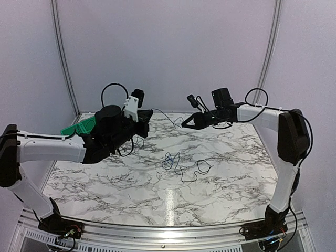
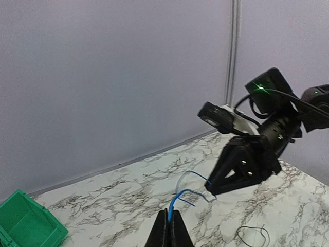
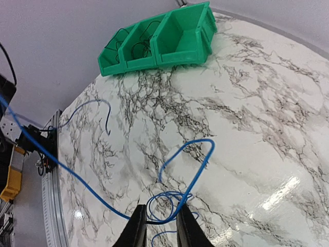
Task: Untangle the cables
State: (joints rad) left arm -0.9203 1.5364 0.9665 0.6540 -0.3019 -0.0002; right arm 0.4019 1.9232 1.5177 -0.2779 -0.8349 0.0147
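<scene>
My left gripper is shut on the end of a thin blue cable, held in the air above the back of the table. That strand runs across to my right gripper, which faces the left one a short way off. In the right wrist view the right gripper stands open, its fingers slightly apart with the blue cable passing loosely between them. Below, a small blue tangle and a loose black cable lie on the marble table.
A green bin with compartments sits at the back left edge of the table; thin black wires lie in it. The black cable lies under the right arm. Walls close off the back and both sides.
</scene>
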